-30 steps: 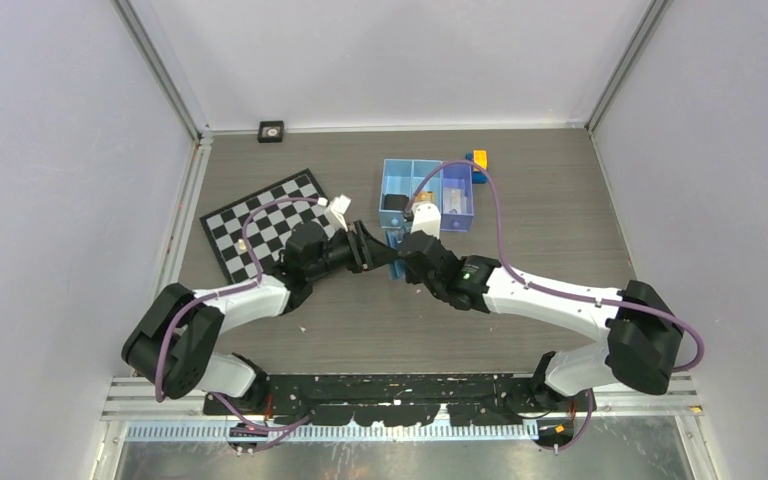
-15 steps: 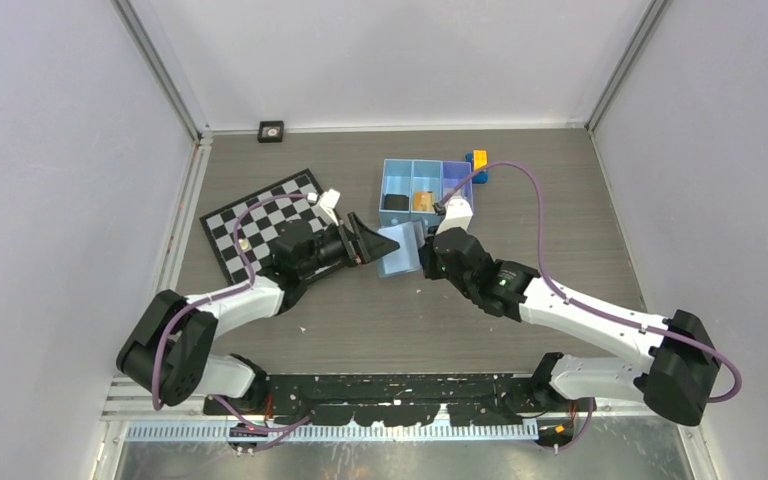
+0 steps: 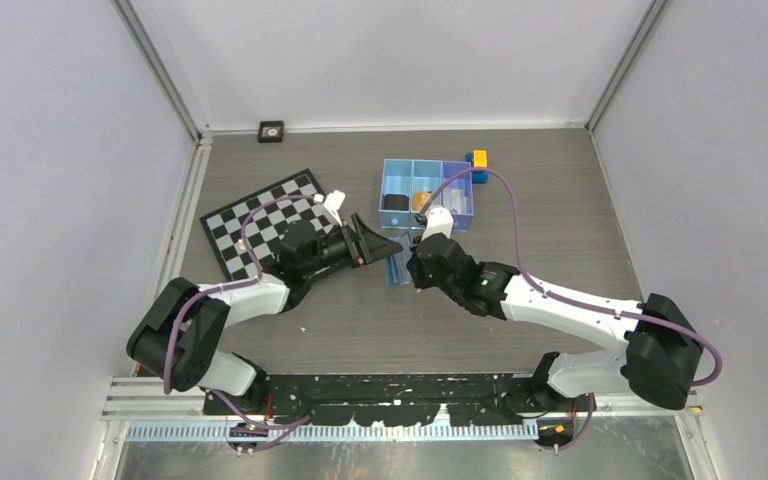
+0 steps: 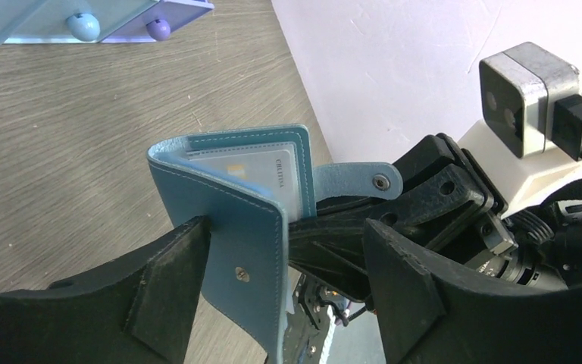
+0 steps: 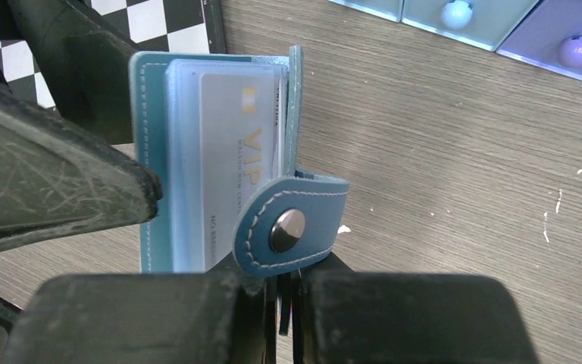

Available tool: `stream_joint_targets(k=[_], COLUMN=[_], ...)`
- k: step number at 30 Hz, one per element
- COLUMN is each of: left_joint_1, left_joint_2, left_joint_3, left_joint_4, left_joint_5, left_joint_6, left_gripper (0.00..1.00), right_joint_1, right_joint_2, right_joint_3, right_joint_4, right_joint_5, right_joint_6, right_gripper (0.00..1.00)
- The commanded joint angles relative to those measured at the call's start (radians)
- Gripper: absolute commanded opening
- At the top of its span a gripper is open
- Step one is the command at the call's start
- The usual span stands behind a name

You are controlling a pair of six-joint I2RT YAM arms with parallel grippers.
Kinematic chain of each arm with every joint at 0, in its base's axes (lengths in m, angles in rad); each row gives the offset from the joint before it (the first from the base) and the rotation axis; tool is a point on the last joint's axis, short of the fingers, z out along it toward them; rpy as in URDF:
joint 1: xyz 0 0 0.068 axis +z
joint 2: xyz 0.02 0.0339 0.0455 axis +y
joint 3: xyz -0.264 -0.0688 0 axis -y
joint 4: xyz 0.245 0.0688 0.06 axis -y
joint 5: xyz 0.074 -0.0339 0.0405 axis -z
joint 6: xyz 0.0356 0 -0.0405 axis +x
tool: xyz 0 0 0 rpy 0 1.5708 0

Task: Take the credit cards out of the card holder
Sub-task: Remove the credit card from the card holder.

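The grey wood-grain worktop [image 3: 560, 220] lies below. The scuffed black left fingers [image 4: 163, 284] stand spread and released, straddling the front flap of the blue stitched folding card holder [image 4: 246, 227]. The right fingers [image 5: 402, 315] are clenched on its lower edge, which they hide. Between the flaps sits a pale glossy credit card [image 5: 231, 129], partly covered by the rounded snap tab [image 5: 292, 224].

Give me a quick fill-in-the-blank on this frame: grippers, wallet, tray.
1. The right gripper is ___ on the card holder.
2. The left gripper has its jaws ___, one on each side of the front flap.
3. The pale card in the pocket reads ___.
4. The blue tray has ___ compartments.
Missing words: shut; open; VIP; three.
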Motion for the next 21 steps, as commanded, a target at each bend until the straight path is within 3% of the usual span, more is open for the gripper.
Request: stream_joint_targets(k=[1,8,9,12,14,15,16,21], left_joint_1=[0.002,0.002,0.002,0.002,0.002,0.002,0.002,0.003], left_joint_2=[-0.015,-0.053,-0.060,-0.078,-0.086,-0.086,-0.086,-0.094], left_joint_3=[0.008,0.022,0.022,0.017,0.015,0.013,0.013,0.007], left_joint_4=[0.005,-0.138,-0.150,-0.162,-0.154,-0.151,-0.146,-0.123], left_joint_5=[-0.011,-0.076,-0.082,-0.087,-0.085,-0.085,-0.083,-0.072], left_joint_6=[0.021,0.072,0.076,0.084,0.084,0.084,0.084,0.078], left_gripper=[0.72,0.45,0.45,0.60,0.63,0.60,0.42,0.30], right_joint_1=[0.019,0.023,0.023,0.022,0.022,0.022,0.023,0.021], right_joint_2=[0.010,-0.055,-0.069,-0.092,-0.096,-0.096,-0.102,-0.148], right_joint_3=[0.050,0.021,0.015,0.003,0.002,0.003,-0.002,-0.028], right_joint_4=[0.060,0.064,0.065,0.072,0.071,0.070,0.072,0.095], right_joint_5=[0.000,0.068,0.083,0.089,0.091,0.092,0.090,0.090], right_joint_6=[-0.015,0.001,0.003,0.003,0.003,0.003,0.007,0.005], right_gripper=[0.01,0.01,0.01,0.01,0.01,0.00,0.00,0.01])
